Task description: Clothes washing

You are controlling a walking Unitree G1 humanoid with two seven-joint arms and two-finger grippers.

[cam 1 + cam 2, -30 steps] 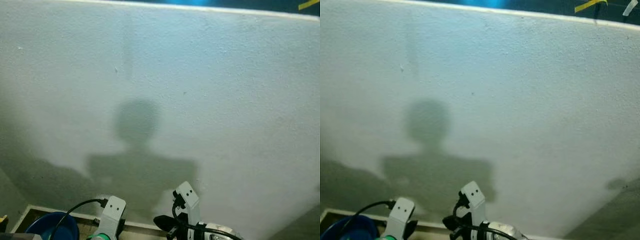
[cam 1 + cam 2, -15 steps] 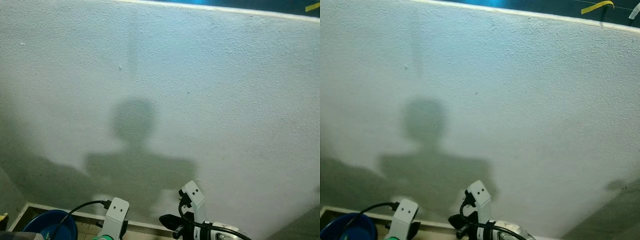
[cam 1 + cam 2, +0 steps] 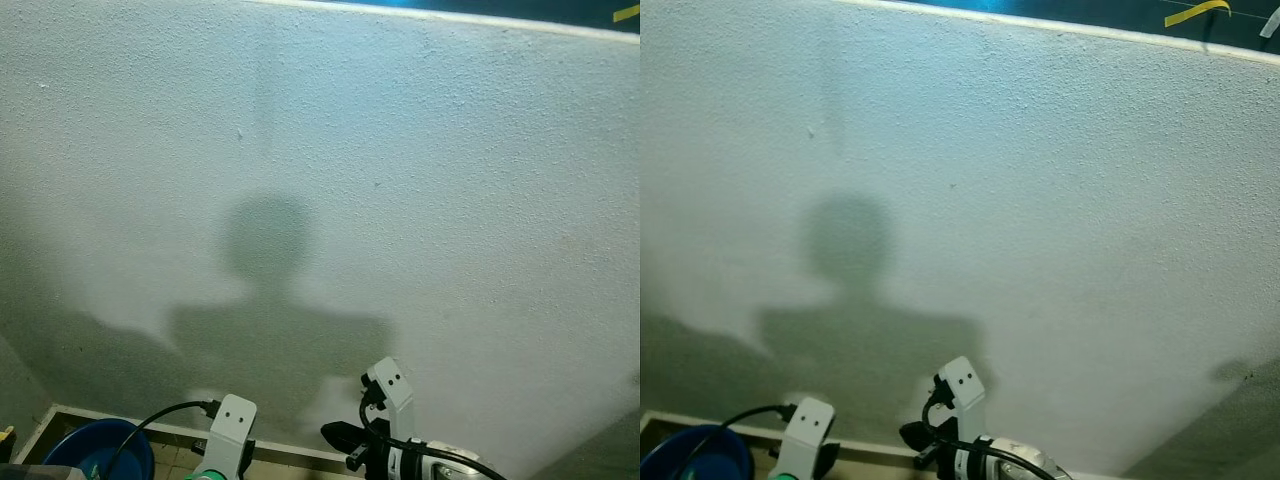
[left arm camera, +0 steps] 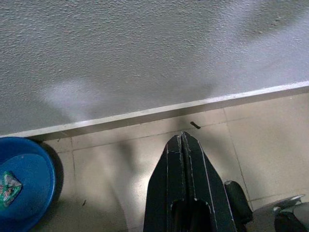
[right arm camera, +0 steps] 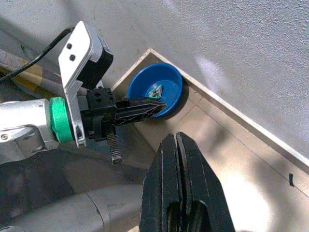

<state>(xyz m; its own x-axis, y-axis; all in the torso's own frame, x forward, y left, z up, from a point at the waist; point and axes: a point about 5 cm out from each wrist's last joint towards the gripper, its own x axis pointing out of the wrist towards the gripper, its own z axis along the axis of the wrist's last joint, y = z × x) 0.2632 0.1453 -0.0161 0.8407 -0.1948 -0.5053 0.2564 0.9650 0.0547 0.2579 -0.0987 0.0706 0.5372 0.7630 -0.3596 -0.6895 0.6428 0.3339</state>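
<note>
Light is coming from behind, casting a soft head-and-shoulders shadow (image 3: pixel 268 300) on the white wall (image 3: pixel 450 180). The pictures are showing slightly grainy, with a pale glare patch on the floor tiles (image 5: pixel 241 193)

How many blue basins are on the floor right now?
1. The blue basin sits on the tiled floor in the corner by the white wall, to the robot's left, with a small greenish item inside. Others may lie outside the views.
</note>
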